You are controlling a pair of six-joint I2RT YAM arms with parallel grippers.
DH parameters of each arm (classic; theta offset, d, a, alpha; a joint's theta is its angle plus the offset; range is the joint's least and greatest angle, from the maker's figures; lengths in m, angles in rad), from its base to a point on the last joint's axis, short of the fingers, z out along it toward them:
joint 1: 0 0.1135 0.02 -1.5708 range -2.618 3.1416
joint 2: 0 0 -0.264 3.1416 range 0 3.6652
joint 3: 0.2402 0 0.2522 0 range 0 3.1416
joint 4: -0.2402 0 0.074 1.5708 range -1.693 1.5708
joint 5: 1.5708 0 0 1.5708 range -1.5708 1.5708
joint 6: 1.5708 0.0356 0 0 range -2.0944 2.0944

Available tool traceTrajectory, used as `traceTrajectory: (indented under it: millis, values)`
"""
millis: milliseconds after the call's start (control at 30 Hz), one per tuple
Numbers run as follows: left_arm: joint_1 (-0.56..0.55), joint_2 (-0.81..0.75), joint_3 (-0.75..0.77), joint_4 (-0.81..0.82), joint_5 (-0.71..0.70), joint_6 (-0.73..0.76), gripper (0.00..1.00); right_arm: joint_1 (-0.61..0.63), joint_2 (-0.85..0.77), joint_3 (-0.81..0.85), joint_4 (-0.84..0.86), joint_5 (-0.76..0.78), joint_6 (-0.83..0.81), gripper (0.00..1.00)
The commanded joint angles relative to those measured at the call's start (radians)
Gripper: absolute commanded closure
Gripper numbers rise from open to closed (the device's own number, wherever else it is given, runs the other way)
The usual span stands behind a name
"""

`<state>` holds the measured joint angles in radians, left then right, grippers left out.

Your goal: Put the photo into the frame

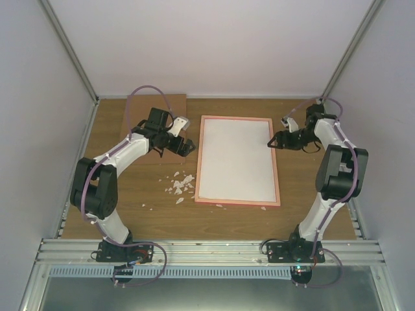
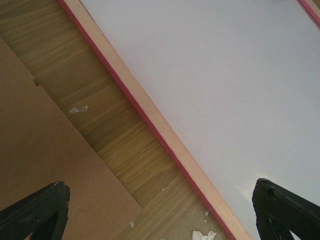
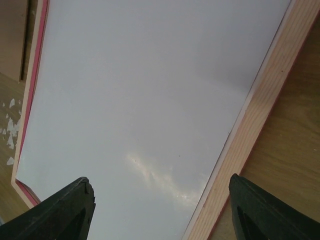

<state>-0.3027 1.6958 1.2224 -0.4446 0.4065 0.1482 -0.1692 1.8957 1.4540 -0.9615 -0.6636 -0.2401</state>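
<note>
1. From above: shows the frame (image 1: 198, 162) lying flat on the table (image 1: 227, 220), probably back up judging by its pale rails, with a white sheet (image 1: 237, 159) filling the recess. Cannot tell whether that sheet is the photo turned face down, as no printed side appears anywhere. Places the left gripper (image 1: 185, 146) over the brown backing board (image 1: 170, 103), just beside the frame's left rail, and the right gripper (image 1: 275, 140) at the right rail near the far corner. Notes torn paper scraps (image 1: 180, 184) on the table near the left rail
2. Left wrist: finds the fingers spread wide and holding nothing, hanging above the board's edge (image 2: 40, 160) and the frame's rail (image 2: 165, 135)
3. Right wrist: finds this gripper released as well, one finger over the white sheet (image 3: 150, 90) and the other outside the rail (image 3: 255, 120), with nothing between them. To do the step well, check that the sheet sits square inside all four rails, press lightly at the corners rather than the middle, keep scraps out of the recess, and only then reach for the backing board
</note>
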Motion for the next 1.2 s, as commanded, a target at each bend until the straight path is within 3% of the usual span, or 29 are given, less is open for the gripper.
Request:
traceTrajectory:
  millis: [0, 333, 433, 600, 900, 1167]
  values:
    - [0.008, 0.033, -0.019, 0.044, 0.010, 0.027, 0.01, 0.014, -0.027, 0.016, 0.020, -0.045, -0.061, 0.27]
    - [-0.001, 0.023, -0.142, 0.004, 0.066, 0.233, 0.13, 0.062, -0.065, -0.146, 0.043, -0.020, -0.147, 0.37]
    - [-0.005, 0.046, -0.152, -0.015, 0.069, 0.255, 0.22, 0.062, -0.070, -0.171, 0.059, -0.026, -0.137, 0.38]
    - [-0.031, 0.104, -0.158, 0.002, 0.030, 0.261, 0.36, 0.057, -0.072, -0.182, 0.086, -0.029, -0.113, 0.38]
    - [-0.065, 0.223, -0.084, 0.021, -0.028, 0.246, 0.51, 0.021, -0.090, -0.151, 0.097, -0.074, -0.103, 0.38]
    - [-0.164, 0.281, -0.030, 0.050, -0.053, 0.248, 0.55, 0.018, -0.111, -0.119, 0.148, -0.111, -0.077, 0.38]
